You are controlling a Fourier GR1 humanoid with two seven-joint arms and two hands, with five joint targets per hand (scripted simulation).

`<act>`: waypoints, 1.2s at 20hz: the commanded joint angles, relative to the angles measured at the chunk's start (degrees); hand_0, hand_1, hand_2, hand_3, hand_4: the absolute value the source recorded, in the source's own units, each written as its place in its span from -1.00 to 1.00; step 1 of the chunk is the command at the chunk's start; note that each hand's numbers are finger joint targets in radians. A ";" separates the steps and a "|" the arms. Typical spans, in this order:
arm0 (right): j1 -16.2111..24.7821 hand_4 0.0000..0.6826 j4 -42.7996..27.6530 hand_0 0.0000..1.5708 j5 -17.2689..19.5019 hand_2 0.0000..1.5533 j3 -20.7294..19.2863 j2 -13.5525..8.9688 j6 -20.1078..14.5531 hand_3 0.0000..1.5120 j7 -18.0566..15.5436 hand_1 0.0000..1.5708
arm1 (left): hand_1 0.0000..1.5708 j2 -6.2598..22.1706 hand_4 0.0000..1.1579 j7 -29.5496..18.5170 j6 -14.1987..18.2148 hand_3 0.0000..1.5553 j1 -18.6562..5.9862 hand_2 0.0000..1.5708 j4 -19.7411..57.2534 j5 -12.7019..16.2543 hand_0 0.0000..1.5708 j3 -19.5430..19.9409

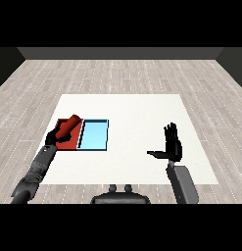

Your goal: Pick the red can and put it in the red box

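Gripping the red can [69, 125] round its side, left hand [56, 135] holds it tilted over the red tray [68, 143]. Can prob. light, rigid, smooth, so mid-body wrap suits. Right hand [173, 145] spread wide, holding nothing.

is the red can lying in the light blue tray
No, the red cylindrical can is held tilted in the black left hand over the red tray, beside the light blue tray.
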 commanded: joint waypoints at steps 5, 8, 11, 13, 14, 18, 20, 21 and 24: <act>-3.84 -1.00 7.72 -1.00 0.03 -1.00 -1.39 1.33 1.44 -1.00 -3.29 -1.00 | -0.67 -1.01 0.11 -2.07 -9.87 -0.36 -5.04 -0.27 14.00 -2.01 -0.67 -0.19; -3.33 -1.00 6.21 -1.00 0.35 -1.00 -0.61 1.57 1.93 -1.00 -3.68 -1.00 | -1.00 -0.60 -1.00 -1.77 -11.81 -1.00 -5.36 -1.00 17.84 -5.12 -1.00 -2.56; -4.67 -1.00 7.75 -1.00 0.36 -1.00 -1.78 1.32 2.04 -1.00 -3.76 -1.00 | -1.00 -0.83 -1.00 -2.78 -6.25 -1.00 -8.10 -1.00 18.65 -2.50 -1.00 1.28; -3.20 -1.00 6.92 -1.00 0.05 -1.00 -0.40 2.98 2.20 -1.00 -4.53 -1.00 | -1.00 -0.94 -1.00 -11.39 -7.04 -1.00 -5.32 -1.00 13.77 3.84 -1.00 7.32; -4.51 -1.00 4.96 -1.00 -0.27 -1.00 -0.92 1.58 1.98 -1.00 -2.16 -1.00 | -1.00 -1.50 -1.00 -13.60 -7.93 -1.00 -6.78 -1.00 11.14 6.70 -1.00 10.07; -3.88 -1.00 6.83 -1.00 -1.09 -1.00 -1.09 2.72 3.00 -1.00 -4.11 -1.00 | -0.40 -2.19 -1.00 -27.10 -18.41 -1.00 -5.90 -0.40 2.49 14.61 -0.40 17.10; -3.85 -1.00 6.89 -1.00 -0.67 -1.00 -0.87 1.38 4.36 -1.00 -4.24 -1.00 | -1.00 -7.14 -1.00 -31.67 -23.37 -1.00 -6.80 -1.00 -2.17 19.37 -1.00 20.39; -3.27 -1.00 5.58 -1.00 -0.34 -1.00 -0.60 1.03 4.35 -1.00 -4.15 -1.00 | -1.00 -7.30 -1.00 -33.07 -27.27 -1.00 -5.91 -1.00 -3.86 21.01 -1.00 21.27; -2.02 -1.00 6.37 -1.00 0.32 -1.00 -0.79 0.83 4.54 -1.00 -5.53 -1.00 | -1.00 -13.95 -1.00 -40.21 -31.63 -1.00 -2.31 -1.00 -9.94 23.09 -1.00 20.92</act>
